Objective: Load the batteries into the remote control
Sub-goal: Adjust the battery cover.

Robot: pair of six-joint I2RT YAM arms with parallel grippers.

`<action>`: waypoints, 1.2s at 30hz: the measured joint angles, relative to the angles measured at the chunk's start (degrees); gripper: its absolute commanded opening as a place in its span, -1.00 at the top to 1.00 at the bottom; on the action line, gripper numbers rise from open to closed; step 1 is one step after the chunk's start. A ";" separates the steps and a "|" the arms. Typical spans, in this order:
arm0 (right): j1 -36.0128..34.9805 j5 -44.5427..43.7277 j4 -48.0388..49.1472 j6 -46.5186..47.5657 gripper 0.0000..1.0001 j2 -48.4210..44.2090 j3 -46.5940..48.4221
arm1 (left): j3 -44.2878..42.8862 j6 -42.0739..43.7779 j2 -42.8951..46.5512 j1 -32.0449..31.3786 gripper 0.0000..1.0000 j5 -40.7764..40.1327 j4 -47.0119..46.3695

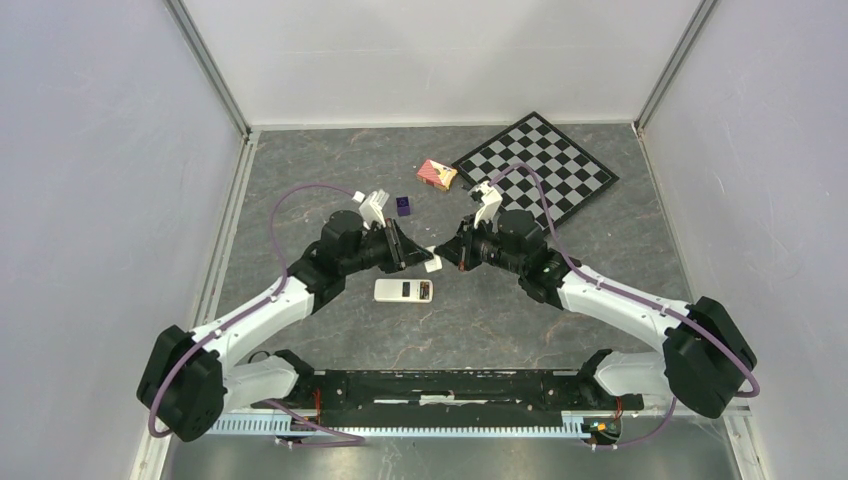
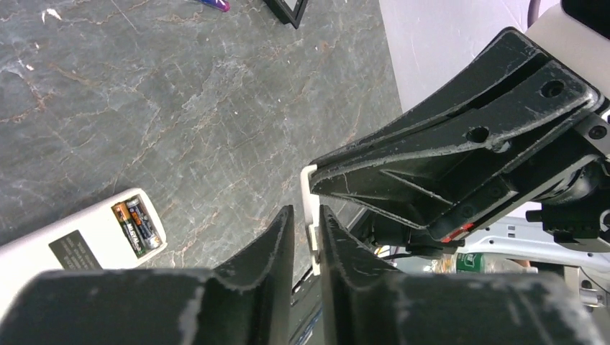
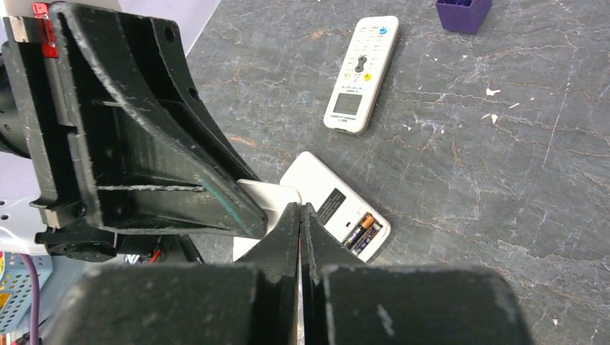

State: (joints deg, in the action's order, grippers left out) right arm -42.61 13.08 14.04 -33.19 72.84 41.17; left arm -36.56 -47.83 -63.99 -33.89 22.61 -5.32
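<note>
The left pincer (image 2: pixel 306 215) and right pincer (image 3: pixel 301 210) meet, each nearly shut on one white cover (image 1: pixel 432 264) (seen edge-on). Just beneath them lies the remote (image 3: pixel 324 190), batteries (image 3: pixel 364 231) in its bay.

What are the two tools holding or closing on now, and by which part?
Only the right tool pinches one small white plate, likely the battery cover: left tool still closing on one edge, right tool on the opposite edge.
</note>
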 measured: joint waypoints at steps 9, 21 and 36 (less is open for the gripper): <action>0.04 -0.09 -2.14 -0.48 -0.16 1.01 2.03 | -0.13 -0.26 -2.23 -0.22 0.96 0.28 -2.93; 6.16 -1.62 -12.15 -7.41 -0.48 -6.58 6.51 | -0.07 27.32 -0.90 -0.81 0.96 -2.51 -13.60; 7.69 1.16 3.41 -39.54 -0.35 -9.46 5.44 | -2.12 90.16 -5.46 -4.63 0.96 7.08 -34.60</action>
State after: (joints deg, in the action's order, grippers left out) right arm -34.92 14.24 17.45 -72.73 63.37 46.61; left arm -38.68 42.33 -69.45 -38.52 29.69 -39.92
